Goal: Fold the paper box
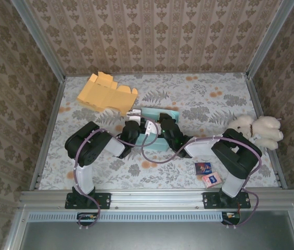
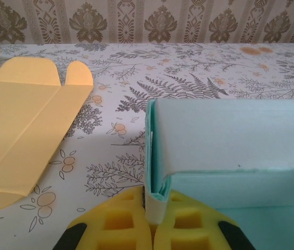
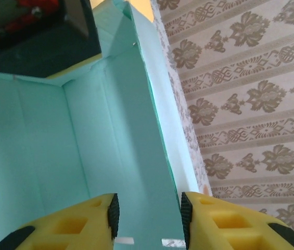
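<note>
Teal box [image 2: 230,140] half-erected, walls up. Left gripper [image 2: 155,203] pinches its corner flap; right gripper [image 3: 149,216] spread astride a wall.

Noted teal box [image 1: 160,145] part hidden under left hand [image 1: 135,125] and right hand [image 1: 166,125], centre. Found yellow sheet [image 2: 16,130] cropped at left edge. Could not read cards [image 1: 207,174], lower right.

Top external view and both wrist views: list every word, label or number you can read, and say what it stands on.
No text can be read anywhere.
Dark card and pink card by the right arm's base: printed, but too small to read.
Teal paper box: no print visible.
Yellow cardboard sheet: no print visible.
</note>
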### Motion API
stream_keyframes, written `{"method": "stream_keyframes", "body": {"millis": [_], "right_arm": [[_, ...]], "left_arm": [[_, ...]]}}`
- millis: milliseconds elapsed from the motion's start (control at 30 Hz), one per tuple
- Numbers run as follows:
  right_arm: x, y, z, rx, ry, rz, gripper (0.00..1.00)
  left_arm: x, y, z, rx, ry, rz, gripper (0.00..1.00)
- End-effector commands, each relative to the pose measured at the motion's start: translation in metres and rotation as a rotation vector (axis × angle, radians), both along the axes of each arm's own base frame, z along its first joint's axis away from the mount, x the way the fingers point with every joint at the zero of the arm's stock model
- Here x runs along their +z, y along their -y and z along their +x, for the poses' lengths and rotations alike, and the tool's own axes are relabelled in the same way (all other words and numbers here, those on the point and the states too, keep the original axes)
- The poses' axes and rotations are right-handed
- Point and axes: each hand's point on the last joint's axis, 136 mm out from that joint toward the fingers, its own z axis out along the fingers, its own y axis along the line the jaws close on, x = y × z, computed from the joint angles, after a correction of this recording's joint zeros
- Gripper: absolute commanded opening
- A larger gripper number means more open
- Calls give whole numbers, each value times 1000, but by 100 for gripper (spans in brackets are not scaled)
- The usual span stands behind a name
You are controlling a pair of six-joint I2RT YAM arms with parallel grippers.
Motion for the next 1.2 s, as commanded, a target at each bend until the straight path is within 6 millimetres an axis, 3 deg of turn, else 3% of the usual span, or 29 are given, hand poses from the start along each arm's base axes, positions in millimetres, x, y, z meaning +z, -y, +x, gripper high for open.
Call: {"method": "stream_keyframes", "body": {"millis": [0, 233, 433, 533, 567, 667, 800, 867, 1033, 1167], "right_arm": [[1, 5, -9, -11, -47, 67, 40], [11, 20, -12, -49, -41, 107, 41], [33, 33, -19, -84, -32, 211, 41], [49, 36, -27, -108, -66, 333, 41], [53, 38, -29, -135, -98, 388, 46], [78, 47, -31, -253, -156, 597, 51], [91, 56, -32, -420, -237, 865, 54], [95, 52, -31, -464, -294, 974, 55], [101, 21, -25, -475, -460, 1135, 58], [91, 5, -14, -501, -520, 1160, 60]], "left_arm": [[10, -3, 0, 13, 24, -72, 0], [13, -11, -3, 23, 26, -88, 0], [15, -18, -6, 38, 30, -94, 0], [15, -23, -7, 49, 29, -94, 0], [16, -25, -7, 52, 30, -95, 0], [18, -27, -8, 56, 36, -94, 0], [20, -30, -10, 63, 42, -91, 0], [20, -30, -10, 63, 43, -88, 0], [17, -30, -10, 65, 38, -87, 0], [15, -31, -10, 70, 38, -88, 0]]}}
